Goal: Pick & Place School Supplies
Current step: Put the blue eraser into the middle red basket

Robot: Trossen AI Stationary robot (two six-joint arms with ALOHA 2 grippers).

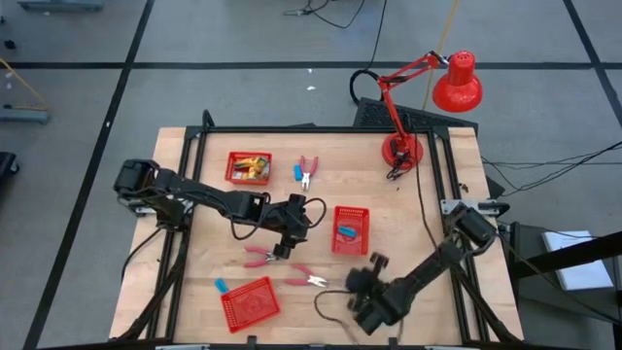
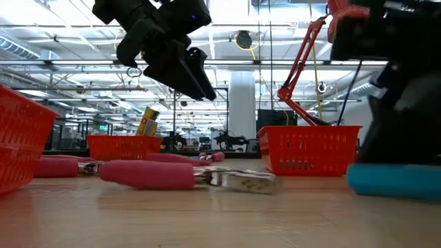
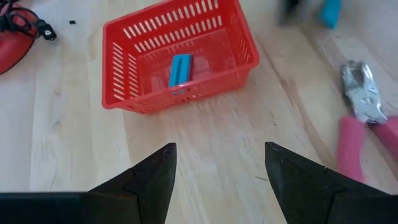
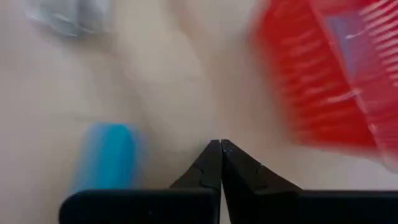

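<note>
Even, bright overhead light, soft shadows only. Ceiling strip lights (image 2: 83, 65) glare behind the red desk lamp (image 2: 310, 62). Right wrist view badly motion-blurred: red basket (image 4: 323, 74) and blue block (image 4: 106, 158) smeared. Low-view foreground out of focus.

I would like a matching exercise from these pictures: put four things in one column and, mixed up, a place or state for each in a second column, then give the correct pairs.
Things:
1. left gripper
2. right gripper
3. red desk lamp
4. blue eraser

Places or states:
A. stands at the table's far right corner
B. shut, holding nothing
C. lies inside a red basket
D. open, above bare wood

Pairs: 1-D, 2-B, 3-A, 4-C
</note>
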